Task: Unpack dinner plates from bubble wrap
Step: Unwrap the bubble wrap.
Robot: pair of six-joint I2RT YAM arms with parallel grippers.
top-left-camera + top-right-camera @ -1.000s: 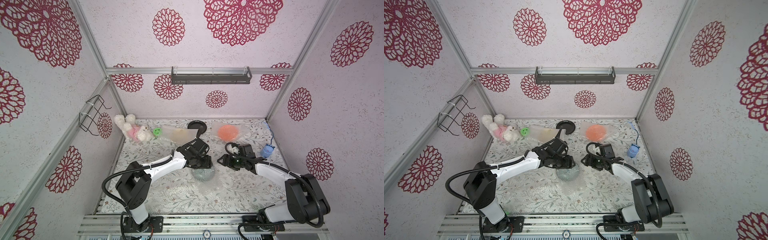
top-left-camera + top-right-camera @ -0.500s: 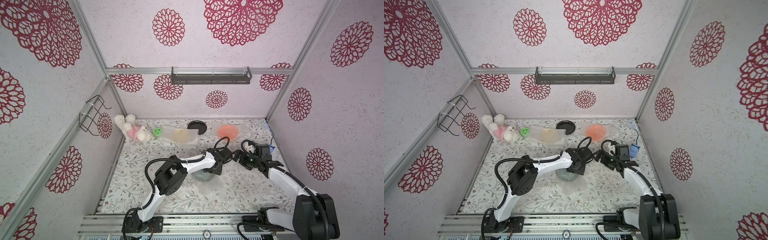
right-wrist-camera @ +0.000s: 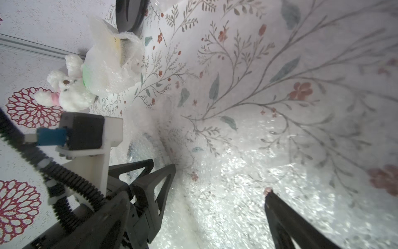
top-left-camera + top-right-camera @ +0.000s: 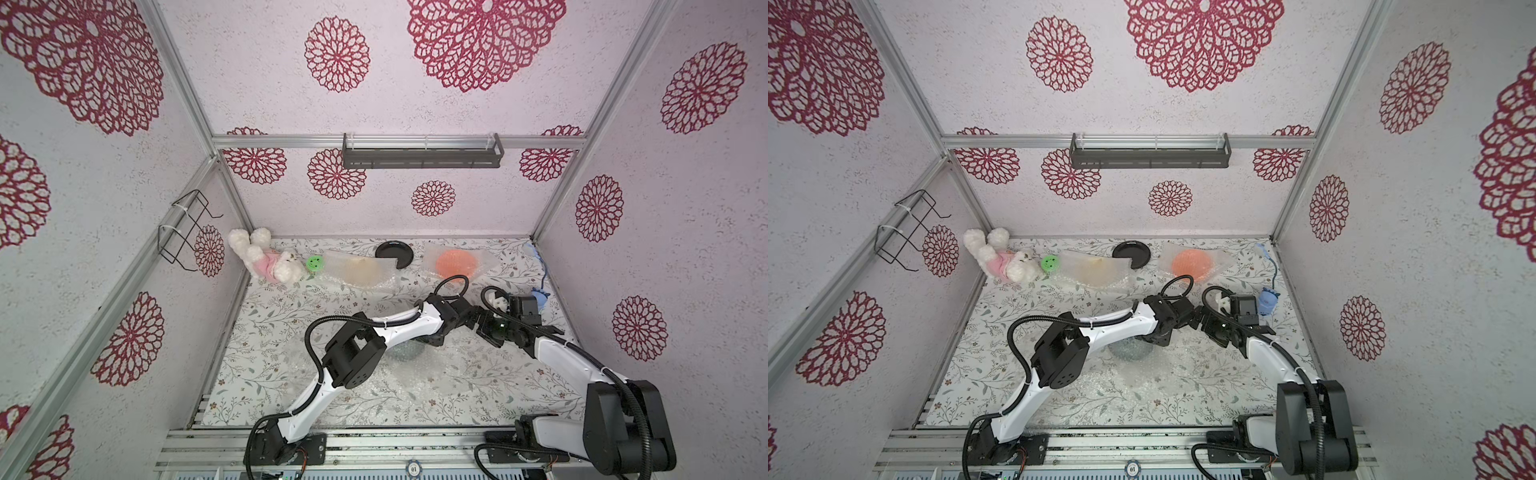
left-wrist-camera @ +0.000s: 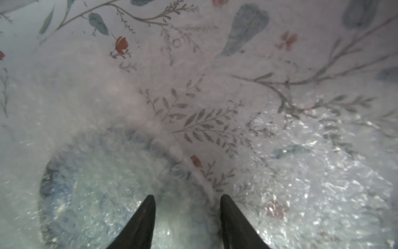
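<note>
My left tool (image 5: 187, 197) hovers, jaws parted, over the blue-green plate (image 5: 90, 194), swaddled in bubble wrap (image 5: 312, 172) on the counter (image 4: 266, 332); my right tool (image 4: 484, 328) stands wide open beside it, gripping nothing; the orange plate (image 4: 456, 262) lies wrapped at the back.

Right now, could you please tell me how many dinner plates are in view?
4. Black plate, unwrapped, at the back; cream plate and orange plate either side of it, both in bubble wrap; blue-green plate in the middle, wrapped, partly under the left arm. I see no others.
</note>
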